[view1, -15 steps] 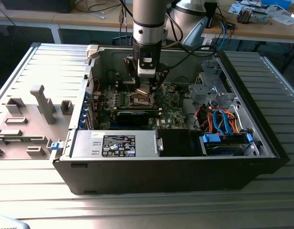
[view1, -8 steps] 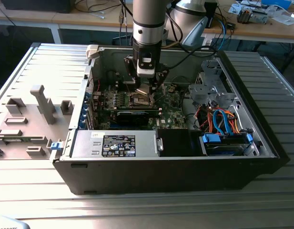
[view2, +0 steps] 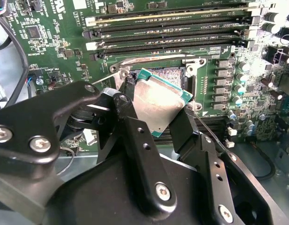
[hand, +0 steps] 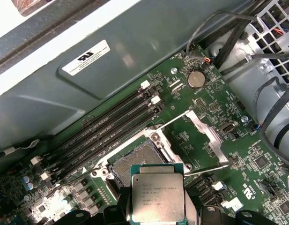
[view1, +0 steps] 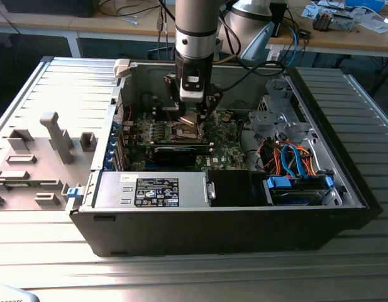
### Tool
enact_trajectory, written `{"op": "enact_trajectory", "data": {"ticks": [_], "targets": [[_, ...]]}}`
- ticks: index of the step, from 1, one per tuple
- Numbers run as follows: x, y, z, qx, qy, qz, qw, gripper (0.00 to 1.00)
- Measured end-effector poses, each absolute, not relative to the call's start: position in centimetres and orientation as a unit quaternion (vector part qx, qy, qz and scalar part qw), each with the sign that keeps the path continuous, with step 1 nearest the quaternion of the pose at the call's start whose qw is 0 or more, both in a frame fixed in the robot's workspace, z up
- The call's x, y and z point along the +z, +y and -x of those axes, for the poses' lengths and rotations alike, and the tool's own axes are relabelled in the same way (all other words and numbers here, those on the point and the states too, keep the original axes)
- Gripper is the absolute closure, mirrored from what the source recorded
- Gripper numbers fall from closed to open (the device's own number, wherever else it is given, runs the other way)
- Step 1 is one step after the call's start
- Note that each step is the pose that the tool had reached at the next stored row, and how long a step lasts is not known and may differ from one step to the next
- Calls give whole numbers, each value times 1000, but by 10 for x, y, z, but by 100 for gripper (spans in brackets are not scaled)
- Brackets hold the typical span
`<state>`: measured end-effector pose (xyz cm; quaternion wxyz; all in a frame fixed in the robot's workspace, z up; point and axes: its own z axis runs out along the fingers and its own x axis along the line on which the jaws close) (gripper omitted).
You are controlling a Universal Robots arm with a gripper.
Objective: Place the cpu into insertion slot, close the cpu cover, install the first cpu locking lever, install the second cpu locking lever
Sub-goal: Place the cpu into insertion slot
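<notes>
Held cpu [view2: 156,101] hanging just above insertion slot [hand: 140,161], not seated; slot lying below and slightly ahead of chip, chip looking tilted against it. Narrow-set end effector [view2: 154,119] gripping cpu by two opposite edges. Open cpu cover [hand: 211,137] lying flipped back beside slot. Above it, arm [view1: 195,25] reaching straight down into open computer case [view1: 231,220], wrist vertical over motherboard [view1: 228,154].

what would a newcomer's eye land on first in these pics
The silver cpu stands out in both wrist views, pinched in the black end effector and tilted over the bare slot on the green board. Beside the slot, the cover is swung open. In the exterior view, the arm reaches down into an open case.
</notes>
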<state>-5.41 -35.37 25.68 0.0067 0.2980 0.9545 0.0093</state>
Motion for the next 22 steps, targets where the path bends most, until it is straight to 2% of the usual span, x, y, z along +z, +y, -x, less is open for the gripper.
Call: {"op": "enact_trajectory", "data": {"ticks": [22], "targets": [[257, -354, 54, 9, 949, -314, 7, 46]]}}
